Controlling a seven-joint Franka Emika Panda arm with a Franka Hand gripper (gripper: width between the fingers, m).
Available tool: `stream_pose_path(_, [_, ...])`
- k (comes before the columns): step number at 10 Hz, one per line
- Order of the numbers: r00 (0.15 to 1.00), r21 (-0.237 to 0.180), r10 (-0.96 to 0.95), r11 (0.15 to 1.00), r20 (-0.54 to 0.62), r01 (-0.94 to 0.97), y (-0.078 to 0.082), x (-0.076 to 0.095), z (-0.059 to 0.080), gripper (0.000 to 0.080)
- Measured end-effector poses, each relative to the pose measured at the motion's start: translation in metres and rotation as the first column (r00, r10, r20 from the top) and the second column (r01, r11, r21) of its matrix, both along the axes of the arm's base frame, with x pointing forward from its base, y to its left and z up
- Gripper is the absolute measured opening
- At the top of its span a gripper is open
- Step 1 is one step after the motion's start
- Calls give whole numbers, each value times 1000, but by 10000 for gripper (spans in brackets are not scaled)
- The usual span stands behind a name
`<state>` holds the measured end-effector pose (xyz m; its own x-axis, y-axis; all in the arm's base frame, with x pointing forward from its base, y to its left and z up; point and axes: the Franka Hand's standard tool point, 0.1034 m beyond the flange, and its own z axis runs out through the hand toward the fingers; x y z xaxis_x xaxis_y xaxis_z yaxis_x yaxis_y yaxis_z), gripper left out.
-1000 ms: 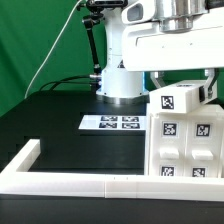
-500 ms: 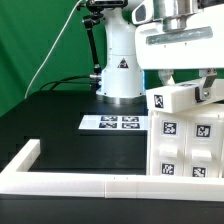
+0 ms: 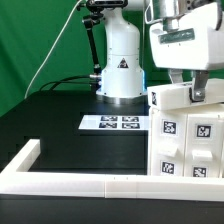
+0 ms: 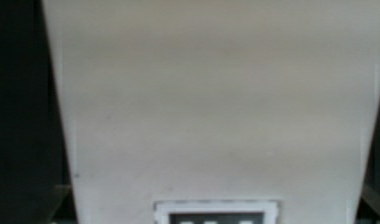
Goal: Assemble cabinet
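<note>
**Claw shifts over the cabinet's top block**

Since a second ago, my claw (image 3: 186,88) has slid toward the exterior view's right. The top block (image 3: 170,98) under it has turned, so its tag (image 3: 151,97) now shows only as a sliver at the block's edge on the exterior view's left.

From the exterior view, the cabinet (image 3: 185,140) stands on the black worktop (image 3: 50,125) at the exterior view's right. It sits just behind the long white border frame (image 3: 70,181). My dark fingers (image 3: 198,93) hang at the top block, one in front of it. They pinch it. The marker board (image 3: 118,123) lies flat in front of my arm base (image 3: 120,75), beside the cabinet.

From the wrist view, a plain white face of the cabinet (image 4: 205,100) fills nearly everything, blurred. One tag (image 4: 217,212) shows at its edge.
</note>
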<state>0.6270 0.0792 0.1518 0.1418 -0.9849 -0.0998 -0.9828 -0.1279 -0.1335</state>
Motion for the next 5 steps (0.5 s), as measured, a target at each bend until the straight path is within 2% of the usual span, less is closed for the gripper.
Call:
stream_pose_path(2, [988, 33, -153, 988, -25, 154, 1, -2, -1, 544])
stream_pose_path(5, [919, 79, -388, 916, -76, 393, 4, -3, -1, 544])
